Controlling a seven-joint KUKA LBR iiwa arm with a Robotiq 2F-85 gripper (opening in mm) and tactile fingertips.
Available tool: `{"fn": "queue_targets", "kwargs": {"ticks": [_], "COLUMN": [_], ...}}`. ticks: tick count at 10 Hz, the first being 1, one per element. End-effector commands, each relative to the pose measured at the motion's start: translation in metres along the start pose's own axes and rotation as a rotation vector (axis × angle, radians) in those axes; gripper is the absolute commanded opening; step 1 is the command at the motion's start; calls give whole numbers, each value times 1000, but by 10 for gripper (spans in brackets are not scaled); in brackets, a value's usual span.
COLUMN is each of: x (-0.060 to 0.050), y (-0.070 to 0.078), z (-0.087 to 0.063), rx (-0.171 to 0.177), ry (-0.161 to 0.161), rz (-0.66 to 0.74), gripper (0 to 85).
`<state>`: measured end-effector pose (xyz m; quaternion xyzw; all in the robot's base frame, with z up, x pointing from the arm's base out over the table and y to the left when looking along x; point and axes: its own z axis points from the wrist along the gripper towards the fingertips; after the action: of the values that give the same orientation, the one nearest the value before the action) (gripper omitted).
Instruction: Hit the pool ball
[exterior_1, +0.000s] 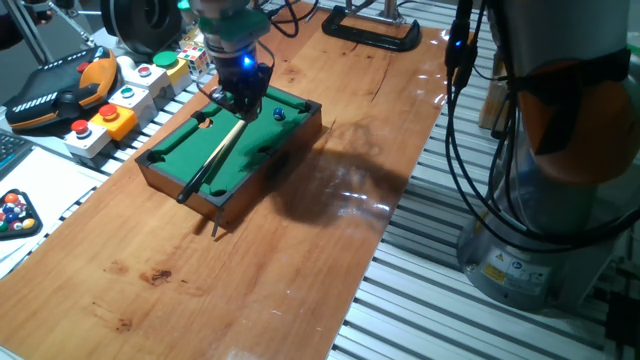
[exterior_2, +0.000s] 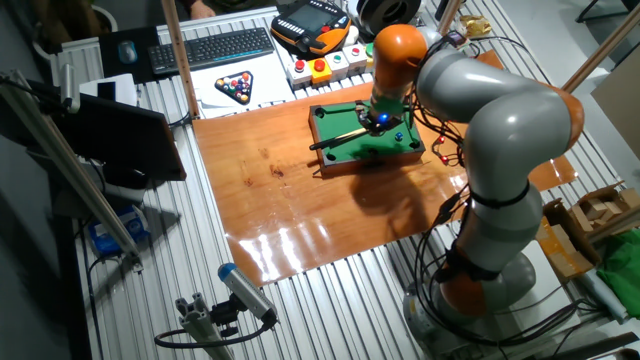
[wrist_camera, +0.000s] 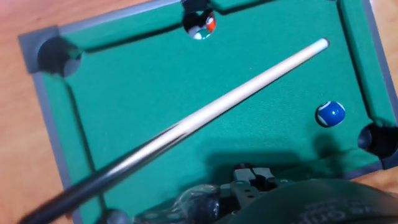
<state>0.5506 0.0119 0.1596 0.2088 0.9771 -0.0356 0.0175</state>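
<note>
The miniature pool table (exterior_1: 165, 152) with green felt (wrist_camera: 155, 81) stands on the wooden board. The pool ball (wrist_camera: 330, 114), tiny, glossy and blue, rests on the felt near a corner pocket (wrist_camera: 377, 138), also seen as the pool ball (exterior_1: 279, 114). A wooden cue (wrist_camera: 249, 87) lies slanted across the felt, its pale tip (wrist_camera: 323, 43) apart from the ball and its dark butt (exterior_1: 186, 194) over the rail. My gripper (exterior_1: 243, 100) hovers just above the table's far end, beside the ball. Its fingers are shut.
A multicoloured ball (wrist_camera: 200, 25) sits in a side pocket. Racked balls in a black triangle (exterior_1: 14, 212) lie off the board. Button boxes (exterior_1: 120, 105), a teach pendant (exterior_1: 60, 90) and a black clamp (exterior_1: 370, 30) border the board. A keyboard (exterior_2: 215, 48) sits further back.
</note>
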Motion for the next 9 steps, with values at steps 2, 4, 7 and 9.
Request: {"fn": "queue_targets", "kwargs": {"ticks": [2,4,7,9], "x": [-2,-1,0,-1], "y": [2,6,12,12], "z": [1,-3,-7,-6], "rx": [-5,-10,-8,-13], "ry": [17,41,43,38], "rz": [118,231,357,399], "gripper": [7,7,7,7]}}
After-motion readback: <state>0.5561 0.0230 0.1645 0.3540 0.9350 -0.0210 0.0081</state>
